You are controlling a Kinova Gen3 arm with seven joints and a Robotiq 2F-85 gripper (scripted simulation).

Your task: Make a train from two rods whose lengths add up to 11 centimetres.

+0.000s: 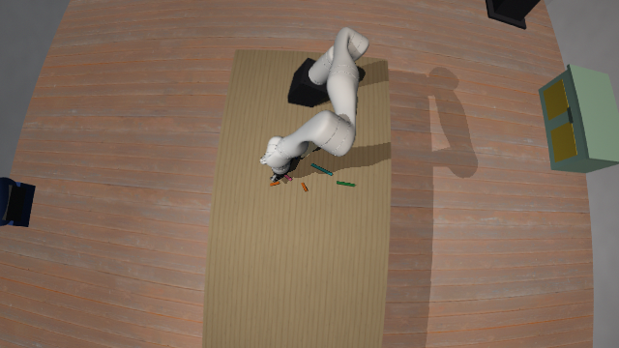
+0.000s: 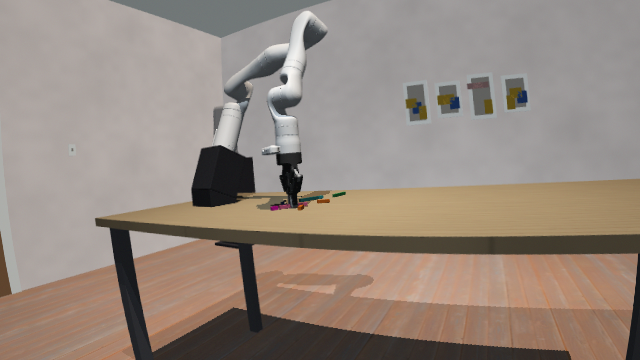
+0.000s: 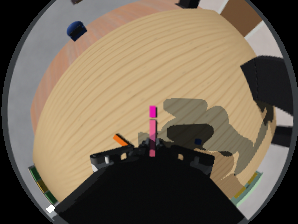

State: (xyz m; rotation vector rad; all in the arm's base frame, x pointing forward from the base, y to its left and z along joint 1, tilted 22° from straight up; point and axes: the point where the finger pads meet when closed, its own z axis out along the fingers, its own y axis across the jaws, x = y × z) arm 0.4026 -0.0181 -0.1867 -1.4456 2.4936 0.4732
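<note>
My gripper (image 2: 293,204) (image 3: 152,143) points down at table height and is shut on the pink rod (image 1: 289,178) (image 2: 284,206) (image 3: 153,130), whose ends show on both sides of the fingers. The pink rod looks flat on the table. The short magenta rod (image 2: 274,207) (image 3: 153,111) lies off its far end in the wrist view, nearly in one line with it, with a thin gap. The arm hides the magenta rod in the top view. The exact gap and alignment are too small to tell.
One orange rod (image 1: 275,184) (image 2: 300,207) (image 3: 120,140) lies close beside the gripper. A second orange rod (image 1: 305,187) (image 2: 323,201), a turquoise rod (image 1: 322,169) (image 2: 311,199) and a green rod (image 1: 345,184) (image 2: 339,194) lie farther off. A small blue rod (image 3: 198,142) lies in shadow.
</note>
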